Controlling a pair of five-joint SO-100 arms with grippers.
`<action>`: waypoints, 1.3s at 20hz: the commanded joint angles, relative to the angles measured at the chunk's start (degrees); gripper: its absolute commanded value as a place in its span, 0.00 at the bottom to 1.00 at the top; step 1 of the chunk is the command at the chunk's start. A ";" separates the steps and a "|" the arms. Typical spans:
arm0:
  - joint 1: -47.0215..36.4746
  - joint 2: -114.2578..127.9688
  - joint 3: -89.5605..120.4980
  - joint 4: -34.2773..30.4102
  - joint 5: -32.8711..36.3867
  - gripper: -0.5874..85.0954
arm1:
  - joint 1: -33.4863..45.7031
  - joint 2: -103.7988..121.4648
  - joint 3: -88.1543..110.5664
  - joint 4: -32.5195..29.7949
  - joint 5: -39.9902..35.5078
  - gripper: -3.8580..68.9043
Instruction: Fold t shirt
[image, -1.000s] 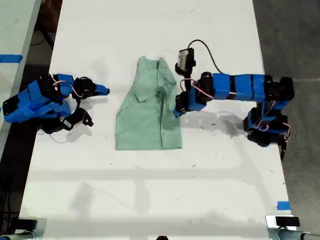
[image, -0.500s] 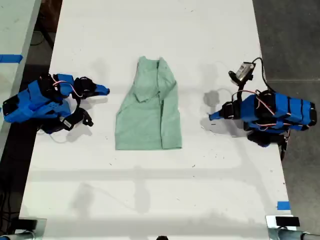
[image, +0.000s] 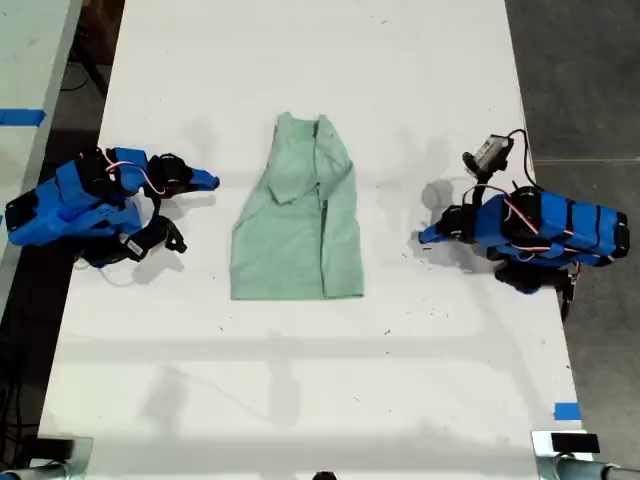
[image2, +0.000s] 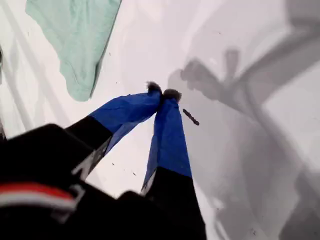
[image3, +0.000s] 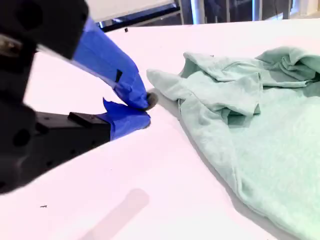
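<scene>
The t shirt (image: 298, 225) is pale mint green and lies flat mid-table, folded into a broad shape that tapers from the hem, with its collar toward the top of the exterior view. My first gripper (image: 425, 236) (image2: 162, 92) is shut and empty, low over bare table toward the exterior view's right of the shirt; a hem corner of the t shirt (image2: 80, 35) shows beyond it. My second gripper (image: 212, 181) (image3: 146, 107) is also shut and empty. It rests just off the shirt's folded sleeve edge (image3: 220, 95), toward the exterior view's left, not touching it.
The white table (image: 300, 380) runs the length of the exterior view, with dark floor beyond both long edges. Blue tape marks (image: 566, 411) sit near the table's edge at the exterior view's lower right. A small dark speck (image2: 191, 117) lies by my first gripper.
The first arm has pulled back from the shirt's edge toward the exterior view's right and folded down low. The shirt and the second arm have not moved.
</scene>
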 joint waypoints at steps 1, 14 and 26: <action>0.88 0.35 -0.35 -0.35 0.35 0.01 | -0.62 0.62 2.72 -0.18 0.97 0.07; 0.70 0.35 -0.18 -0.26 -0.26 0.01 | -1.05 0.62 2.72 -0.09 0.70 0.07; 0.88 0.35 -0.18 -0.35 -0.09 0.01 | -1.67 0.62 2.72 0.18 2.46 0.07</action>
